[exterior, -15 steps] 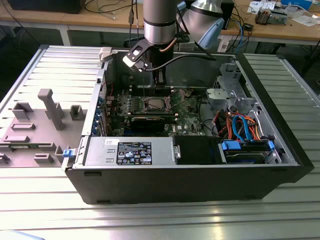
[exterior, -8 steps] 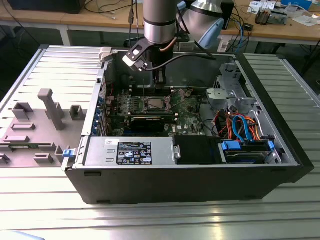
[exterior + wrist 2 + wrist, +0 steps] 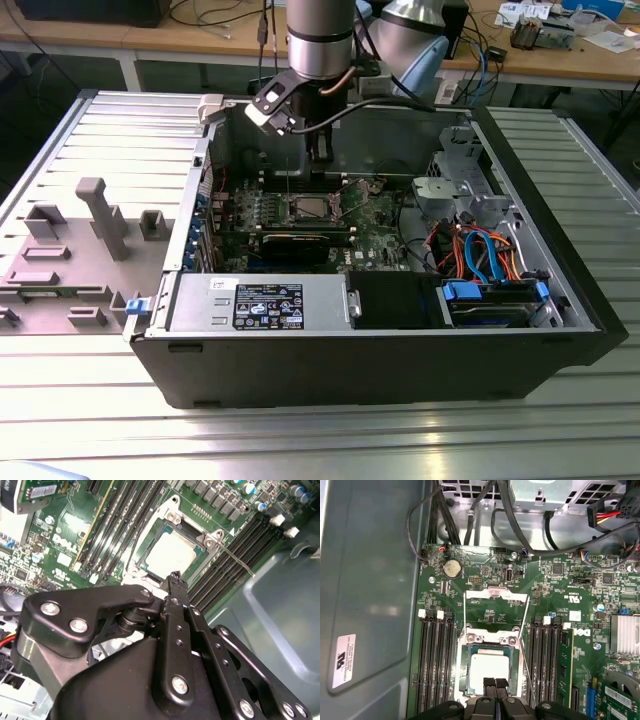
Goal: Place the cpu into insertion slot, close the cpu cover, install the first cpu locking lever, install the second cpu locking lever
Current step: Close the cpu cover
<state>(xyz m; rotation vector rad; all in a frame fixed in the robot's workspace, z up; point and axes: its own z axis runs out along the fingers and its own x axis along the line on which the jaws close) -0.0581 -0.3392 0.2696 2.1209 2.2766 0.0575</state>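
Observation:
The cpu [image 3: 490, 667] lies flat with its silvery top up inside the insertion slot [image 3: 466, 672] on the green board; it also appears in the second wrist view [image 3: 172, 555] and in the exterior view [image 3: 313, 208]. The cpu cover [image 3: 496, 594] is swung open and stands back from the socket, the board showing through its cut-out. Two thin wire levers [image 3: 526, 630] are raised beside the socket, one of them [image 3: 235, 557] slanting over the memory slots. My gripper [image 3: 495, 684] hangs just above the chip's near edge, shut with nothing held, fingertips [image 3: 174, 576] together.
Long black memory slots [image 3: 435, 665] flank the socket on both sides. Black cables [image 3: 470, 510] hang along the case wall past the cover. A drive cage with orange and blue cables [image 3: 480, 250] is at the exterior view's right, and the power supply [image 3: 260, 300] is in front.

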